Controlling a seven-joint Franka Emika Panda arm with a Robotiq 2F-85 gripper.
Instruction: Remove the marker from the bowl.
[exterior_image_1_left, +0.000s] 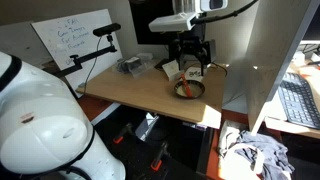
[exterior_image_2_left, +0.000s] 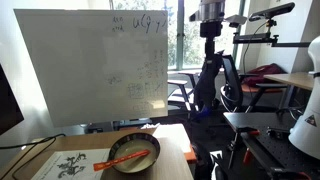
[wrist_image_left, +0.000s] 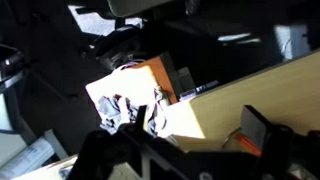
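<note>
The bowl (exterior_image_1_left: 197, 93) is small, round and dark with a lighter inside, and sits on the wooden table near its front edge. The red-orange marker (exterior_image_1_left: 185, 88) lies across it, one end over the rim. Both also show in an exterior view: bowl (exterior_image_2_left: 146, 144), marker (exterior_image_2_left: 122, 158). My gripper (exterior_image_1_left: 190, 62) hangs well above the bowl, apart from it. In the wrist view its jaws (wrist_image_left: 197, 122) are open and empty. Only a piece of the bowl rim (wrist_image_left: 230, 136) and the marker (wrist_image_left: 249, 145) show there, by the right finger.
A small white-and-brown box (exterior_image_1_left: 170, 68) stands just behind the bowl. Grey clutter (exterior_image_1_left: 130, 65) lies at the table's back. A whiteboard (exterior_image_1_left: 75, 40) leans behind the table. A white partition (exterior_image_1_left: 265, 60) borders one side. Crumpled cloth (exterior_image_1_left: 255, 152) lies on a raised orange surface beside the table.
</note>
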